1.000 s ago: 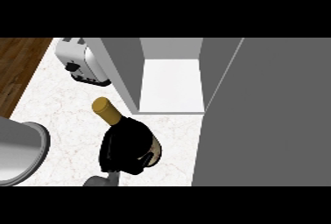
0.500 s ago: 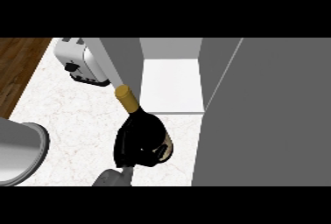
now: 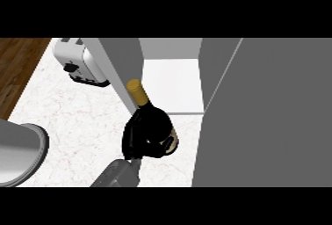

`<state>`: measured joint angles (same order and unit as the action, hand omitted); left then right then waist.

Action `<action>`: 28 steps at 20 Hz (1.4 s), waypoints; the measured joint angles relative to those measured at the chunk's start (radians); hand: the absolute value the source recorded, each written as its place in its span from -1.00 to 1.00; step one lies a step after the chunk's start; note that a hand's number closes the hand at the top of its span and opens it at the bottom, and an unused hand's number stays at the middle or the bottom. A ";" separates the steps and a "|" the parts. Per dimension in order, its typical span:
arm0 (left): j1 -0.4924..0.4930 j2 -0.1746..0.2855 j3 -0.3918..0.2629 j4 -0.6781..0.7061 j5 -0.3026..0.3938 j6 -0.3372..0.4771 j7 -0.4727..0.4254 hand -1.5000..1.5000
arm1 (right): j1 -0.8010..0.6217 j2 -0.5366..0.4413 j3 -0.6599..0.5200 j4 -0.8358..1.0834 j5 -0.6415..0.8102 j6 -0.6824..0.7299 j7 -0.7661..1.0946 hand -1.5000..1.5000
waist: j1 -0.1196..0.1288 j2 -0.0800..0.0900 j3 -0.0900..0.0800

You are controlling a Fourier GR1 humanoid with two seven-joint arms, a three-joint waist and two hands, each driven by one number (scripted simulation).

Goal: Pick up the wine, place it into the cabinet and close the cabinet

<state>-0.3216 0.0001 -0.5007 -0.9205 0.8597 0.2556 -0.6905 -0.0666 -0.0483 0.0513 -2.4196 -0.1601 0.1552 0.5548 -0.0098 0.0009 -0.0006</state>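
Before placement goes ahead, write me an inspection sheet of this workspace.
Surface: white marbled counter.
Job's things: wine held tilted, cap toward the cabinet, which is open with its white shelf showing; the wine is not yet on the shelf.
Clutter: toaster at the counter's far left; grey round thing at the left edge, which cannot be identified.
Robot hands: left robot hand curled round the wine; right robot hand not in view.
Cables: nothing seen.
Surroundings: wood floor at left.
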 measured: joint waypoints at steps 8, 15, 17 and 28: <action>-0.169 0.000 -0.030 0.114 0.114 0.050 -0.032 1.00 | -0.012 -0.006 -0.034 0.037 -0.044 0.020 -0.039 -1.00 | -0.003 0.001 0.000; -0.302 0.000 0.015 0.252 0.182 0.027 -0.018 1.00 | 0.010 -0.003 -0.029 0.026 -0.049 0.023 -0.044 -1.00 | -0.006 0.002 0.000; -0.328 0.000 0.018 0.270 0.206 0.031 -0.024 1.00 | -0.006 0.000 -0.024 0.038 -0.045 0.017 -0.046 -1.00 | -0.007 0.002 0.000; -0.426 -0.001 0.010 0.396 0.256 0.021 -0.055 1.00 | -0.025 -0.017 -0.053 0.051 -0.068 0.020 -0.044 -1.00 | -0.010 0.000 0.000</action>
<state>-0.7478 -0.0007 -0.4905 -0.5241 1.1160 0.2762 -0.7459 -0.0919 -0.0655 -0.0017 -2.3687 -0.2280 0.1752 0.5108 -0.0196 0.0007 -0.0005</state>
